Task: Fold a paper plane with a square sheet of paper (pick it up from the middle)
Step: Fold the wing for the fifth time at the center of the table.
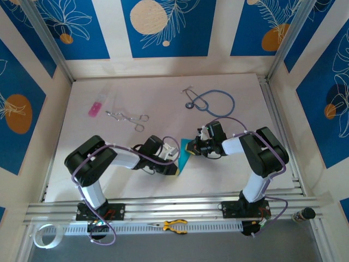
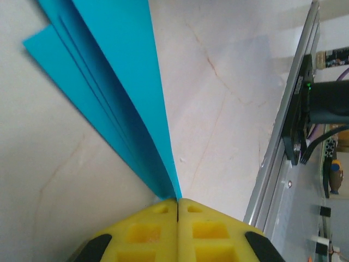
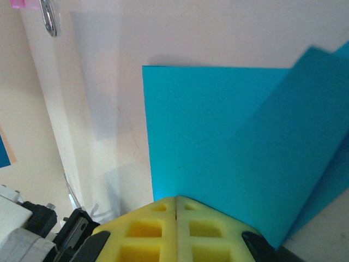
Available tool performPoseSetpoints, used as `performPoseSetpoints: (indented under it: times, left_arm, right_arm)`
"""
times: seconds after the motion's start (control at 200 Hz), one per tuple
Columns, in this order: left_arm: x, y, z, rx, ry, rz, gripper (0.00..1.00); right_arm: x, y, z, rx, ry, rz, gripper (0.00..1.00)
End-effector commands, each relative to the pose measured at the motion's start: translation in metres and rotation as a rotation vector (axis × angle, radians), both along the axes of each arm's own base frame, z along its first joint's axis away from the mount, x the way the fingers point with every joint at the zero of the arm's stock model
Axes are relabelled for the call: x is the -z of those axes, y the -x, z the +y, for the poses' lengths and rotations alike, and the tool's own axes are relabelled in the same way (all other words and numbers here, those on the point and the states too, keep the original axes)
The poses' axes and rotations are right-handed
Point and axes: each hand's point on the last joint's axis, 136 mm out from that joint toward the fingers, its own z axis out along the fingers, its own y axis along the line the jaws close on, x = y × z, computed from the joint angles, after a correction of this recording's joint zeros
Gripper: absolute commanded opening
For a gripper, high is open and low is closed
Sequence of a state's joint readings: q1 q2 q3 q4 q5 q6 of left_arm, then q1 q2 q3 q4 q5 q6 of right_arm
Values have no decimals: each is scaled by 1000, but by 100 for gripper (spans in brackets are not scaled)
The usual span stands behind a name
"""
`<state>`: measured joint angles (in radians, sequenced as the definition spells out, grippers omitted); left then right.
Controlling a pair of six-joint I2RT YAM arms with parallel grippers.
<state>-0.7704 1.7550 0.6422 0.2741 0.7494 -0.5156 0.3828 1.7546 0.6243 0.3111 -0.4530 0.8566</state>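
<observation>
My left pincer [image 2: 178,203] is pressed together on the paper [image 1: 183,161]. In the left wrist view the yellow pads meet with no gap, and the narrow folded end of the paper runs straight into the seam between them. From there the blue layers fan up and away to the left, one crease stacked beside the next.

My right pincer [image 3: 175,201] is also together. Its pads meet at the near edge of a broad flat part of the paper, and I read that as a clamp on that edge. A second flap lies slanted over the flat part on the right.

From above, the paper sits between my two wrists, near the middle of the table [image 1: 109,185] and toward its near side. A stethoscope [image 1: 218,101] lies well beyond it. Forceps [image 1: 128,117] and a pink rectangle [image 1: 95,109] lie to the far left. Pliers [image 1: 174,225] rest on the rail in front of my bases.
</observation>
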Motion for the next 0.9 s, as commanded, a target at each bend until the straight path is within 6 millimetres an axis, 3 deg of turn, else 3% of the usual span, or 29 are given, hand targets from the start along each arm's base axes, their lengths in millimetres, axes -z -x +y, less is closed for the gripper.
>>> performPoseSetpoints:
  times: [0.0,0.375,0.475,0.63,0.75,0.895]
  left_arm:
    - [9,31,14,97,-62,87,0]
    - [12,38,13,131,-83,95,0]
    - [4,29,13,90,-84,37,6]
    - [-16,9,13,0,-84,-67,24]
    - [-29,-4,14,-61,-83,-120,27]
    - [-51,-27,2,-137,-34,-152,19]
  right_arm:
    - [32,3,-19,46,126,60,5]
    - [36,4,-19,47,136,77,4]
    - [36,5,-18,42,135,77,4]
    - [35,6,-17,37,130,79,4]
    - [33,5,-15,34,127,75,4]
    - [31,5,-15,34,126,72,4]
